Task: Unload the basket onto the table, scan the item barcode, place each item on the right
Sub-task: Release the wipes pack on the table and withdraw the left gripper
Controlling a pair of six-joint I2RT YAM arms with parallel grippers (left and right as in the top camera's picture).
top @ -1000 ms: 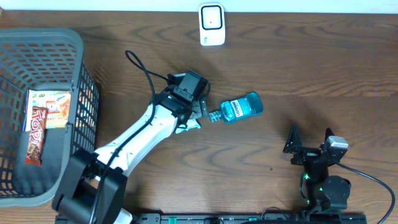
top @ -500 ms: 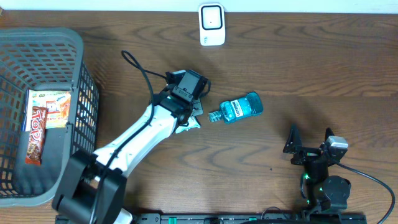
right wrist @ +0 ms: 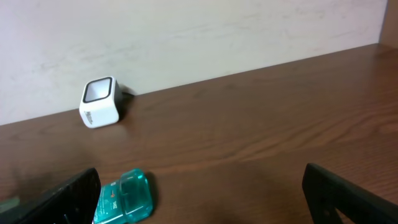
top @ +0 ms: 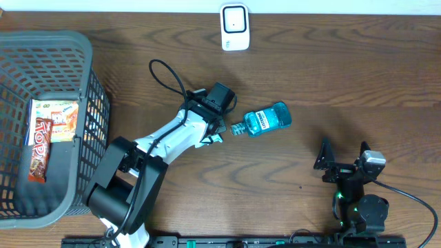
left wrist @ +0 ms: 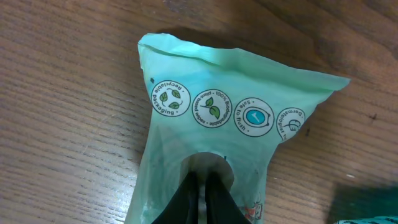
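A pale green pouch (left wrist: 224,124) printed with round icons lies flat on the wooden table, and my left gripper (left wrist: 202,180) is shut on its middle. From overhead only a sliver of the pouch (top: 216,137) shows under the left gripper (top: 216,128), at the table's middle. The white barcode scanner (top: 234,27) stands at the far edge, and the right wrist view catches this scanner (right wrist: 99,102) too. My right gripper (top: 342,158) rests open at the front right, holding nothing; its wrist view shows the teal bottle beside the gripper's left finger.
A teal mouthwash bottle (top: 265,119) lies on its side just right of the pouch; the bottle (right wrist: 124,196) sits near my right gripper's left finger in its wrist view. A grey basket (top: 83,48) at the left holds snack packets (top: 55,124).
My left gripper has closed on the green pouch, and its arm has shifted slightly to the right. The bottle and the right arm have not moved.
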